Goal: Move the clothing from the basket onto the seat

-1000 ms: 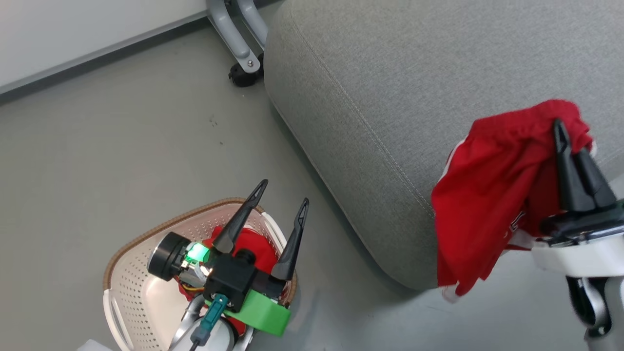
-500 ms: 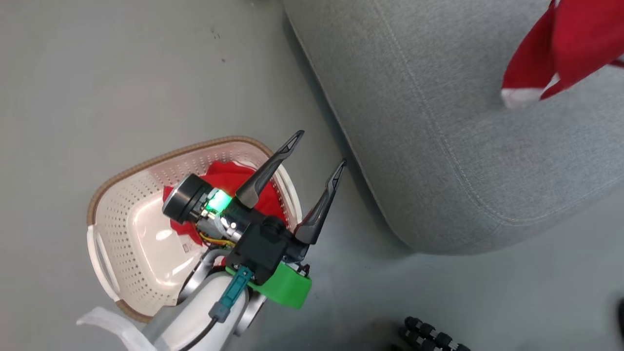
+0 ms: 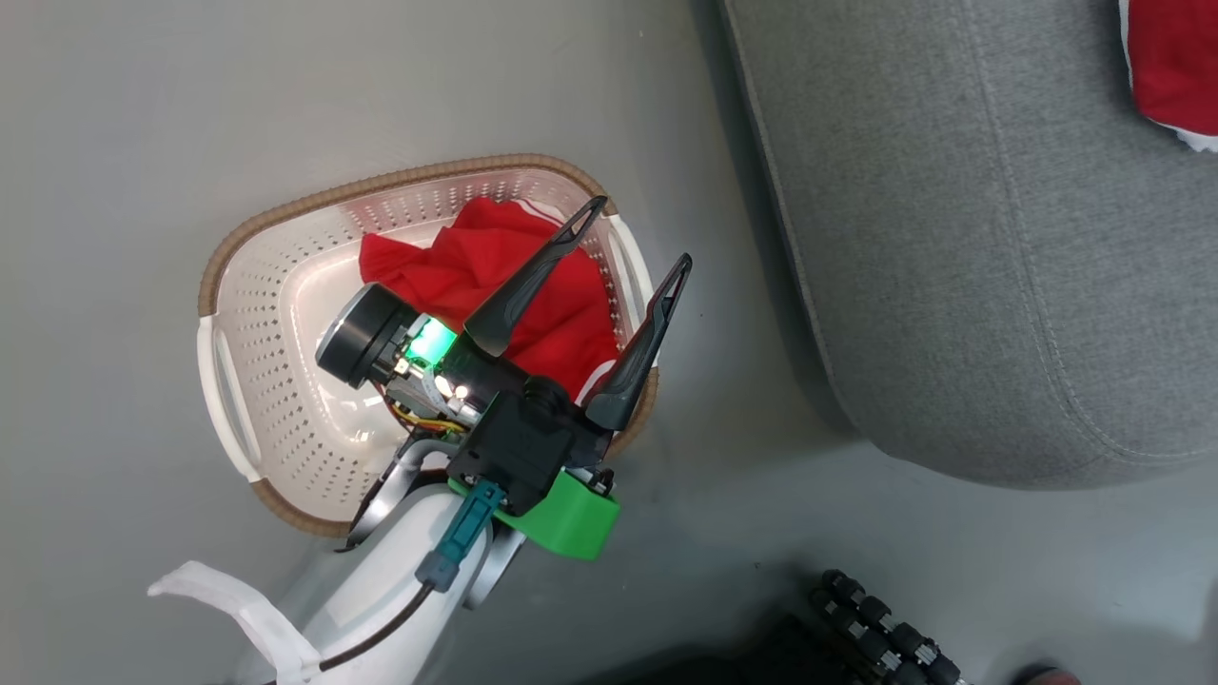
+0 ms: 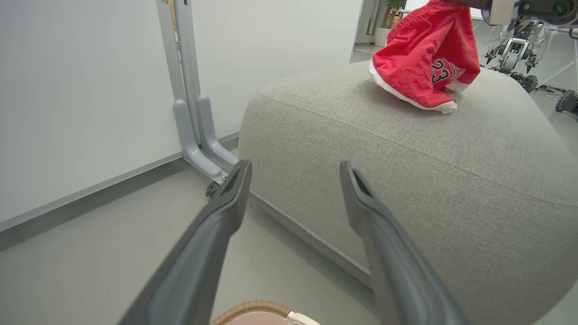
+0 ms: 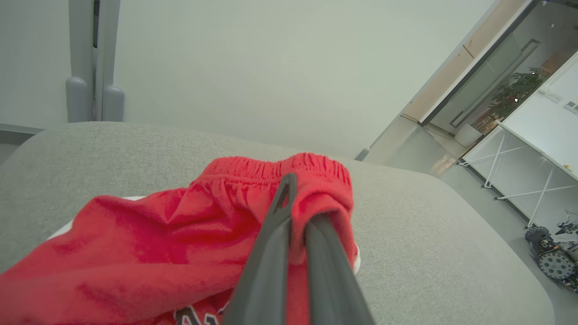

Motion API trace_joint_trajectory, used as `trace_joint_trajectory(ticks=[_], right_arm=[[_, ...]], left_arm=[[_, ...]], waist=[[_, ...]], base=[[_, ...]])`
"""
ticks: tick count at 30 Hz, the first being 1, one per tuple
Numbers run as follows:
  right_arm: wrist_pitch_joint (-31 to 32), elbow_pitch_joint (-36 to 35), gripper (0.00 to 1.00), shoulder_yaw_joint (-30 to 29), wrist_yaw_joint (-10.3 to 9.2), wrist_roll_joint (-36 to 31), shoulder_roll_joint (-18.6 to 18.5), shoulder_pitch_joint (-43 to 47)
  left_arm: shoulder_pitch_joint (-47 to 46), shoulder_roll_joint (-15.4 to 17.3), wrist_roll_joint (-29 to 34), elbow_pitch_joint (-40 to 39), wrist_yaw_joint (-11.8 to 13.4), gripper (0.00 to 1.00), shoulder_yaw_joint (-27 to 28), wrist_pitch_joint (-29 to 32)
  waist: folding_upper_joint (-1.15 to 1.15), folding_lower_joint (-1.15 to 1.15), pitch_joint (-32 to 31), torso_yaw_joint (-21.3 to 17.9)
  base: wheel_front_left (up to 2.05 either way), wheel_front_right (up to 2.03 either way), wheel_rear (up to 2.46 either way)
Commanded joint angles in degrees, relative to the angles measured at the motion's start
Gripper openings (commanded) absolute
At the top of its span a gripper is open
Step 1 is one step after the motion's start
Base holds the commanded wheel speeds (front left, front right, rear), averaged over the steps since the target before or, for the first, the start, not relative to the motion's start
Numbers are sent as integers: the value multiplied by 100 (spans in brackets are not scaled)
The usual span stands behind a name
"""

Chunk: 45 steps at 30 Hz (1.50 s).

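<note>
Half done: the right gripper pinched the shorts onto the seat for release, while the left gripper gaped above the basket and its red garment.

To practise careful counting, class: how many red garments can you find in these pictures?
2. One red garment lies in the basket; the other garment hangs from the right gripper over the seat. Others may hide underneath.

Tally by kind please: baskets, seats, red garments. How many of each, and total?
Cream-white perforated plastic basket: 1
Light grey fabric seat: 1
Bright red garments: 2, crumpled red garment in the basket, red shorts on the seat, pinched by the right gripper
Total: 4
</note>
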Motion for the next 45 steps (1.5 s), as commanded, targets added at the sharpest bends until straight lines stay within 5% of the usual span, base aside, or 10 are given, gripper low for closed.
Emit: trace_joint_trajectory(ticks=[1,5,7,13,18,27,33,39,45], right_arm=[[-17,156,0,-15,-8,23,48,91],[-17,541,0,-183,-8,5,223,231],[-17,630,100,-507,-8,-142,265,316],[-17,-58,100,-1331,-9,-689,772,1089],[-17,-878,100,-1809,-9,-781,1642,2106],[-17,-1495,100,-480,-8,-226,2468,3517],[-17,-1715,100,984,-8,364,2519,3995],[-17,-2048,100,1538,-8,236,2594,4090],[-17,-2567,100,1362,-8,-74,2728,4313]], left_arm=[[-72,-23,-39,17,17,100,24,-3],[-83,-81,-3,55,21,100,-28,-3],[-56,-143,-30,59,25,100,-46,-3],[163,-306,-141,145,60,100,-15,-3],[519,-449,-305,260,248,100,202,-3],[1521,-744,-1020,773,502,100,1092,-3],[2325,-797,-1238,763,627,100,1637,-3],[2814,-806,-1208,568,577,100,2045,-3],[3135,-804,-1052,20,512,100,2328,-3]], waist=[[0,-2,199,221],[0,-2,93,315],[0,-2,-17,365],[0,-2,-504,595],[0,-2,-1082,798],[0,-2,-2476,1272],[0,-2,-3479,1521],[0,-2,-3957,1721],[0,-2,-4179,1768]], base=[[0,0,0],[0,0,0],[0,0,0],[0,0,0],[0,0,0],[0,0,0],[0,0,0],[0,0,0],[0,0,0]])
